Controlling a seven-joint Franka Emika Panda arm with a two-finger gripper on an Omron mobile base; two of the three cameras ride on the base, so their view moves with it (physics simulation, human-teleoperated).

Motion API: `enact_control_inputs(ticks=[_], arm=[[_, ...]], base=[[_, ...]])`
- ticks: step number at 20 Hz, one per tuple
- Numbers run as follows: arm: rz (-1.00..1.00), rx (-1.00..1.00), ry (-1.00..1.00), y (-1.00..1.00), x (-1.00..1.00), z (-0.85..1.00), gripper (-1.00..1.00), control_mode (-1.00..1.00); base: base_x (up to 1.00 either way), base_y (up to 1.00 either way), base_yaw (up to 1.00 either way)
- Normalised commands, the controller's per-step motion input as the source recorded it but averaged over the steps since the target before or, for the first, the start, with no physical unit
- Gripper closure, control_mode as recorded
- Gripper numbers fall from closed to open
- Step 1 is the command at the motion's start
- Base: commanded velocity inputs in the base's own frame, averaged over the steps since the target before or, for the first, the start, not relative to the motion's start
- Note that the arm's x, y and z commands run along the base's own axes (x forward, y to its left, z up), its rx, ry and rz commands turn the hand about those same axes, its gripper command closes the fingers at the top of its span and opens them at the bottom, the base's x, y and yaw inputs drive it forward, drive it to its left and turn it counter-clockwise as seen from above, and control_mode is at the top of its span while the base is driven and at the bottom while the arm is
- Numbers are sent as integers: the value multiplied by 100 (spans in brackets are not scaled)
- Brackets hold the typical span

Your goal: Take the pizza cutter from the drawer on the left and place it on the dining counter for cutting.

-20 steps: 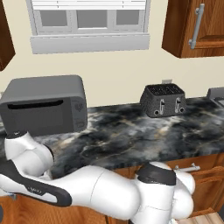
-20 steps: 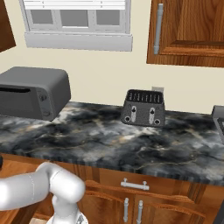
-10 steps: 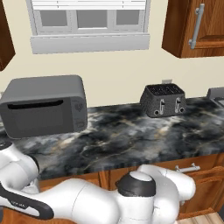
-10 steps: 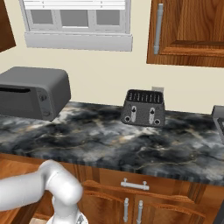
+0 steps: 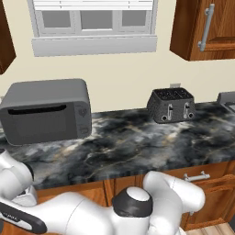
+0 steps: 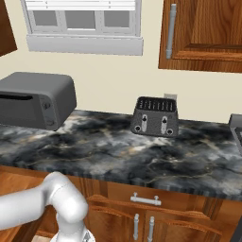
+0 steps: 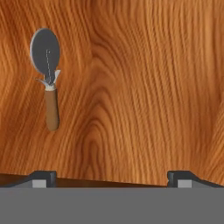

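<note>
Below my hand I see the wood floor of the drawer [image 7: 144, 87], wide and plain, with strong grain. On it lies the pizza cutter [image 7: 47, 74], flat, at the upper left of my hand view, well apart from my gripper [image 7: 111, 177], whose jaws stand wide open and hold nothing. I think the cutter is light and stiff, so it should not bend or break. The round metal wheel [image 7: 45, 51] looks smooth and thin, probably slippery and hard to pinch from above. The short brown handle [image 7: 51, 109] is thicker and less smooth, so I would close my jaws across its middle.
</note>
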Motion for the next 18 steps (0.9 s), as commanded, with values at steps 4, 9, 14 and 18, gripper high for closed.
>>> enact_control_inputs(ticks=[4, 9, 14, 18], arm=[[0, 0, 0, 0, 0, -1, -100, -100], [0, 0, 0, 5, 0, -1, -100, -100], [0, 0, 0, 23, 0, -3, -100, -100], [0, 0, 0, 33, 5, -2, -100, -100]], base=[[0, 0, 0], [0, 0, 0], [0, 0, 0], [0, 0, 0]])
